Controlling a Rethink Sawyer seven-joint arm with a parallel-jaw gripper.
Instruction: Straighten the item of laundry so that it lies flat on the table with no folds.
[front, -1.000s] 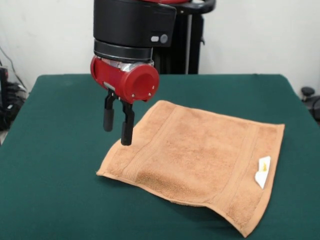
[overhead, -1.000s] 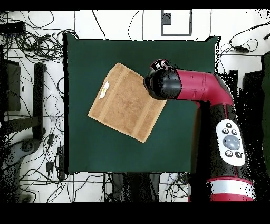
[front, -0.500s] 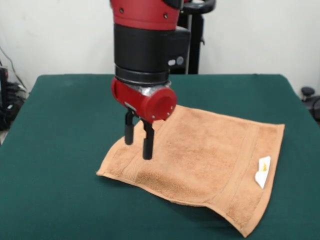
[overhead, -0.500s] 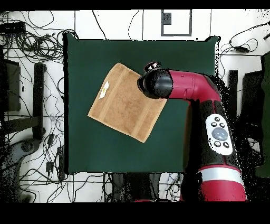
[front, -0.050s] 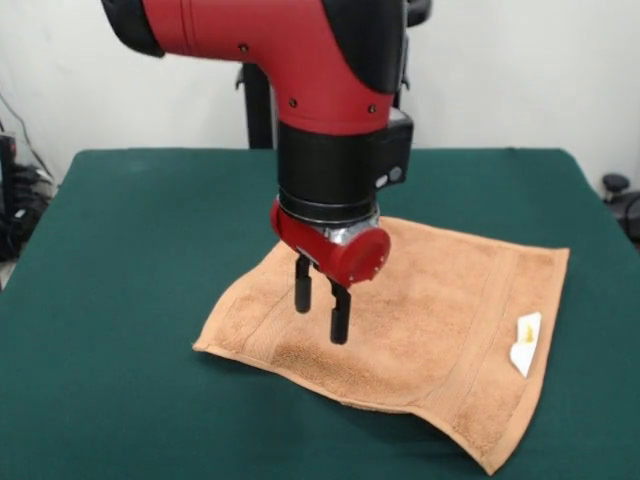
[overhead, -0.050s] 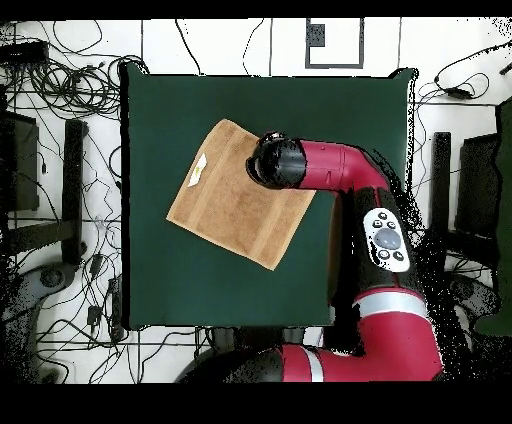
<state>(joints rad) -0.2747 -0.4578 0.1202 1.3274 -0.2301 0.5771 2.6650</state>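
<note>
An orange-tan terry towel (front, -0.050s: 420, 320) lies spread on the dark green table (front, -0.050s: 120, 300), with a white label (front, -0.050s: 524, 343) near its right edge in the front view. Its near edge looks slightly raised, with a shadow beneath. The gripper (front, -0.050s: 320, 308) hangs open just above the towel's left part, nothing between its two black fingers. In the overhead view the towel (overhead, -0.050s: 225, 205) sits turned like a diamond in the table's left half, and the red arm's wrist (overhead, -0.050s: 275, 163) covers its upper right corner, hiding the gripper.
The arm (overhead, -0.050s: 385, 230) stretches over the table's right side in the overhead view. Cables (overhead, -0.050s: 60, 90) and stands lie on the floor around the table. A wide band of green cloth (overhead, -0.050s: 350, 110) surrounds the towel.
The gripper has travelled from beside the towel's left corner to a spot over the towel, further toward its middle. The arm has swung in above it. The towel has not moved.
</note>
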